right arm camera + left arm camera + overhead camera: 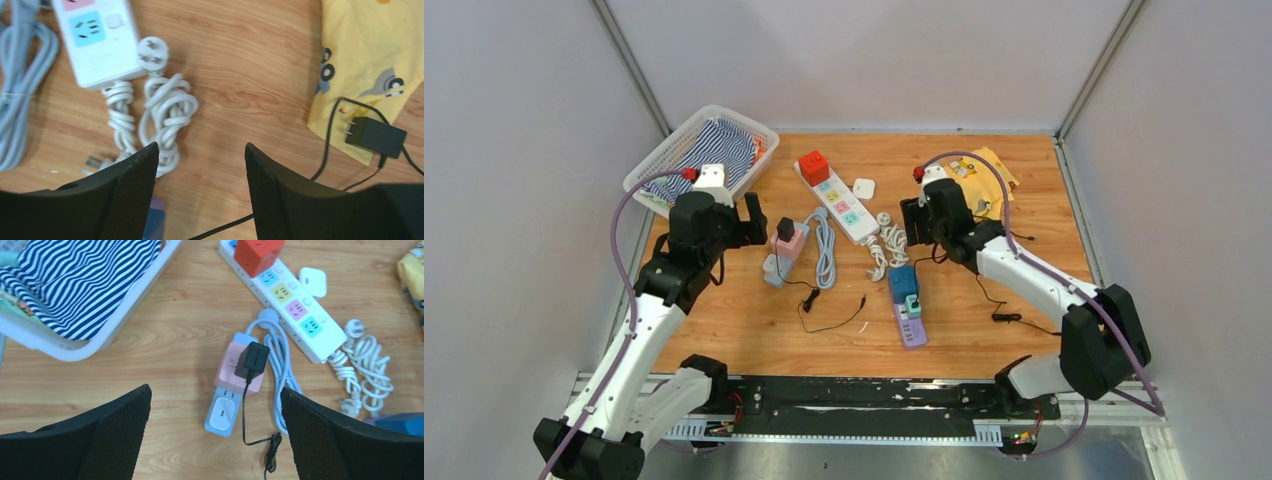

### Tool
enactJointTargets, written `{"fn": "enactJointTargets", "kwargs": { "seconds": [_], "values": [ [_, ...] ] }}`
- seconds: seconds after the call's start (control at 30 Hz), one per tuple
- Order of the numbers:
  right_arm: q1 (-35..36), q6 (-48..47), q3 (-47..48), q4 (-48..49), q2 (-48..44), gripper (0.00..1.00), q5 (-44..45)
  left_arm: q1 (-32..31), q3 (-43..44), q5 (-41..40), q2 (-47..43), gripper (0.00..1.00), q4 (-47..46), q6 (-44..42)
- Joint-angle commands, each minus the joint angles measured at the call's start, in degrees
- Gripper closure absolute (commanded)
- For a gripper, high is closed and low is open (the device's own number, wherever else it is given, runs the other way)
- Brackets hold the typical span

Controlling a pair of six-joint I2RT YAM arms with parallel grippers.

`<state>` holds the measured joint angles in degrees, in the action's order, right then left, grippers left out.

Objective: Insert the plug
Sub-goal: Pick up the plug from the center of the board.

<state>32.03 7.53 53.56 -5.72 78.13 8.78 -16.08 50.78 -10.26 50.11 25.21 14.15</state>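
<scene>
The left gripper (215,400) is hanging with its jaws spread wide, gripping nothing. At its twelve o'clock the black plug (252,360) is sitting, seemingly fully seated, in the pink power strip (229,371). The right gripper (200,150) is hovering partly spread and empty, with the coiled white cable (167,107) at its eleven o'clock.

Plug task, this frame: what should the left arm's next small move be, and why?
Probably lift the left gripper straight up and clear. It is open and holds nothing, and the black adapter stands upright in the pink socket block, apparently seated, so no further grasp seems needed there.
</scene>
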Motion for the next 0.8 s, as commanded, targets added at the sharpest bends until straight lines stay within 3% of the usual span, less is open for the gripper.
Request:
{"fn": "enactJointTargets", "kwargs": {
  "seconds": [0.0,0.17,0.43,0.77],
  "values": [
    [-6.1,-2.0,3.2,-4.6,2.8,0.35,0.1,0.3,-0.9,7.4,-1.4,0.0,0.1,-0.2],
    [-17.6,-2.5,3.8,-5.7,5.1,0.36,1.6,0.3,-3.7,9.9,-3.8,0.0,1.2,0.1],
    [-33.0,-2.4,4.6,-6.2,8.6,0.36,-10.1,0.3,-8.5,10.3,-8.0,0.02,-1.0,-1.2],
    [-37.5,-11.2,11.1,-12.2,17.8,0.19,-18.5,0.3,-9.0,7.7,-9.1,0.0,-0.8,-0.1]
  ]
}}
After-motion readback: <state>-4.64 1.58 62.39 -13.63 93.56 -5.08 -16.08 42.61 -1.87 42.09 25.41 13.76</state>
